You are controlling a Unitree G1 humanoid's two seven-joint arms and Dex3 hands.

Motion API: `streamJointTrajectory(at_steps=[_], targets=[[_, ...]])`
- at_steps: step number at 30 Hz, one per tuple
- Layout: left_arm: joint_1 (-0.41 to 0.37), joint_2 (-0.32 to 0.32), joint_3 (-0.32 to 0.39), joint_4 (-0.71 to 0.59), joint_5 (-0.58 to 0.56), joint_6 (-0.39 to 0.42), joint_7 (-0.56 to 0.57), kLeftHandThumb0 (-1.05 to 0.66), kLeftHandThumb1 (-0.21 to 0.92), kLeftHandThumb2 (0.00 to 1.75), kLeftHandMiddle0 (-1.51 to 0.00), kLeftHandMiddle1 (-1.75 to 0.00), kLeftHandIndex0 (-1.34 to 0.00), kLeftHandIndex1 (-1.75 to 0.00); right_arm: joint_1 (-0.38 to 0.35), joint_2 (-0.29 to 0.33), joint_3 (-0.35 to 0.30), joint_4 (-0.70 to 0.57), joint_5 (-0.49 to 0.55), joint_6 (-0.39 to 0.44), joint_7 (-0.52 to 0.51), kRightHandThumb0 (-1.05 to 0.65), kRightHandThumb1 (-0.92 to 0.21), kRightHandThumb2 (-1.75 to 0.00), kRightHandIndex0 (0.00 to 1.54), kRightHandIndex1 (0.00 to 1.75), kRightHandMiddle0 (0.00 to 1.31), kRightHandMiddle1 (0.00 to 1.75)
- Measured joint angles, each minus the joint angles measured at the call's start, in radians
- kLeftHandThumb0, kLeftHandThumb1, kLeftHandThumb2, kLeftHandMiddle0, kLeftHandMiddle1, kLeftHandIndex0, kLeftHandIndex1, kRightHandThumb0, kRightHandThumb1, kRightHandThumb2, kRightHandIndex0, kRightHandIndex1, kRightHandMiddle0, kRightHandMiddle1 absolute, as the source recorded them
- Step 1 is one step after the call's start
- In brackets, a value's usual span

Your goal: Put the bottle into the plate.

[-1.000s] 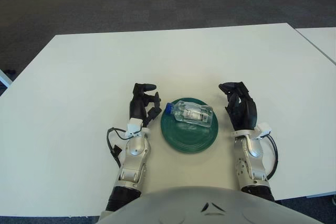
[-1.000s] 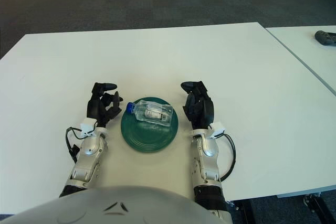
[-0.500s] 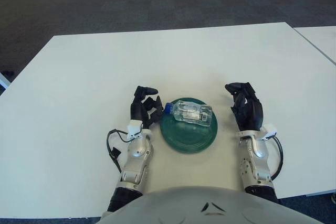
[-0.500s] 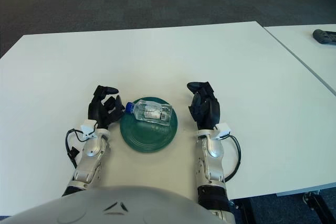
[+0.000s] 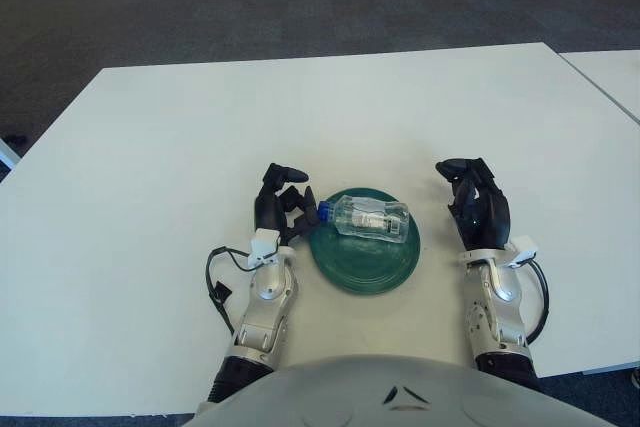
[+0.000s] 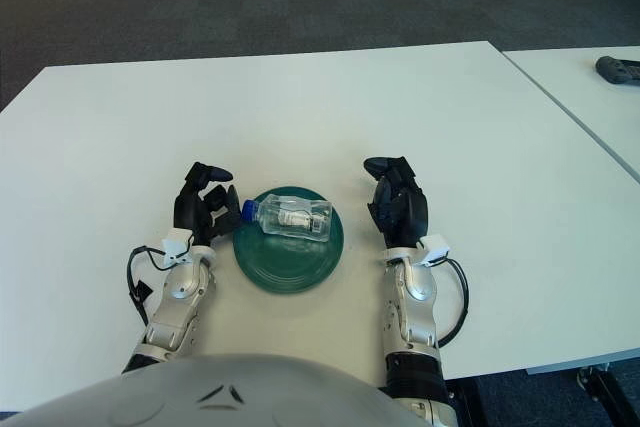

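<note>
A clear plastic bottle (image 5: 372, 218) with a blue cap lies on its side on the far part of a dark green plate (image 5: 364, 254) on the white table; its cap points left over the rim. My left hand (image 5: 281, 204) hovers over the table just left of the plate, fingers loosely curled and holding nothing, close to the cap. My right hand (image 5: 477, 204) hovers to the right of the plate, a clear gap from it, fingers relaxed and empty.
The white table (image 5: 200, 127) stretches far and to both sides of the plate. A second white table (image 6: 590, 87) stands at the right across a narrow gap, with a dark object (image 6: 618, 70) on it. Dark carpet lies beyond.
Both hands have drifted slightly right. The right hand has moved away from the plate. The bottle stays lying on the plate.
</note>
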Motion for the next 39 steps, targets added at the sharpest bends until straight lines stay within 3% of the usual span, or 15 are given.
streamJointTrajectory(at_steps=[8,23,39], targets=[[0.021,0.004,-0.054,-0.039,-0.003,0.039,-0.002,-0.48,0.35,1.28,-1.29,-1.75,-0.60,-1.75,-0.014,-0.032,-0.037,0.010,0.038,0.008,0.038,-0.59,-0.89,-0.68,0.66,1.15,0.50,1.20],[0.018,0.010,-0.098,-0.045,0.031,0.048,0.013,-0.44,0.45,1.15,-1.13,-1.75,-0.51,-1.75,-0.027,-0.075,-0.073,0.010,0.057,0.065,0.059,-0.67,-0.92,-0.63,0.69,1.42,0.54,1.29],[0.010,0.012,-0.120,-0.031,0.074,0.075,0.103,-0.42,0.55,1.02,-1.04,-1.75,-0.44,-1.75,-0.065,-0.131,-0.116,0.103,0.061,-0.010,0.153,-0.71,-0.92,-0.66,0.68,1.51,0.52,1.38]])
